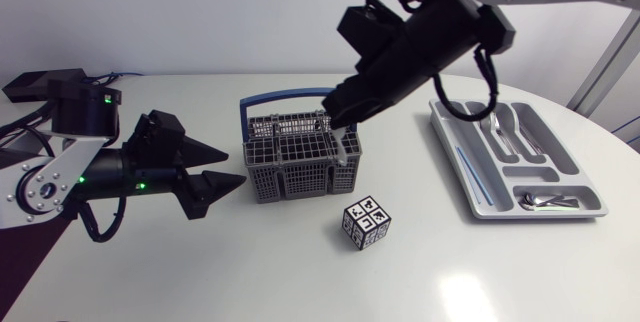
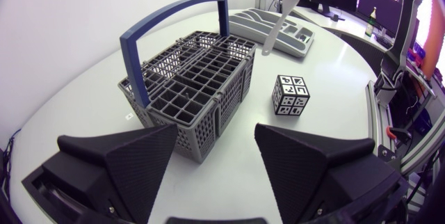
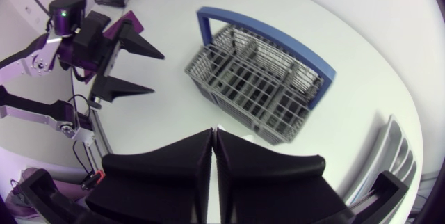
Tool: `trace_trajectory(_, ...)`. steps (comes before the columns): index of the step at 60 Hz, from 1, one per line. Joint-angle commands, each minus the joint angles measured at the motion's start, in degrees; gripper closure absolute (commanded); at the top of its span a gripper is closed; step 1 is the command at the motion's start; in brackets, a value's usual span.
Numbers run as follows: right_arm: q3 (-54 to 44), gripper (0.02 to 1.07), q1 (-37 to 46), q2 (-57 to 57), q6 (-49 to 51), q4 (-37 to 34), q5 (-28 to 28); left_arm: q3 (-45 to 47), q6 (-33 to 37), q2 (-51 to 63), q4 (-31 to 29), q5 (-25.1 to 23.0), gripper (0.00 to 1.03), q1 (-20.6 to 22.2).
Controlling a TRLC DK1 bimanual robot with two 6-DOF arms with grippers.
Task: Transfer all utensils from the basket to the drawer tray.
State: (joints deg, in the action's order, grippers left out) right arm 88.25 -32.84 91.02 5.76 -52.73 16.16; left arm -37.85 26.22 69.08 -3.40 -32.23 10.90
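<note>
The grey wire basket with a blue handle stands mid-table. Over its right end hangs my right gripper, shut on the top of a slim silver utensil that points down. The same utensil shows in the left wrist view, held clear of the basket. My left gripper rests open just left of the basket, holding nothing. The grey drawer tray lies at the right with several utensils in its compartments. The right gripper looks down on the basket.
A small cube with black-and-white markers sits in front of the basket's right corner, also seen beside the basket. More cutlery lies in the tray's near compartment.
</note>
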Motion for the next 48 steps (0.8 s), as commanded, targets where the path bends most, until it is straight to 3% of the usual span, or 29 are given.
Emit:
trace_trajectory(1,-4.8,1.00,3.4,-2.9,2.0,-2.1,-2.7,1.1,0.9,-1.6,-1.1,0.9,0.26,1.1)
trace_trajectory(18,-17.9,1.00,18.3,-11.0,6.1,-2.5,-15.9,0.8,0.4,-3.5,-3.1,3.1,0.26,2.1)
trace_trajectory(33,-27.1,1.00,35.3,-13.9,14.1,6.3,-22.5,0.6,0.4,-4.4,-4.3,4.2,0.26,2.0)
trace_trajectory(48,-32.4,0.99,46.3,-9.8,21.4,18.2,-27.7,0.1,0.4,-6.0,-6.0,5.9,0.26,3.0)
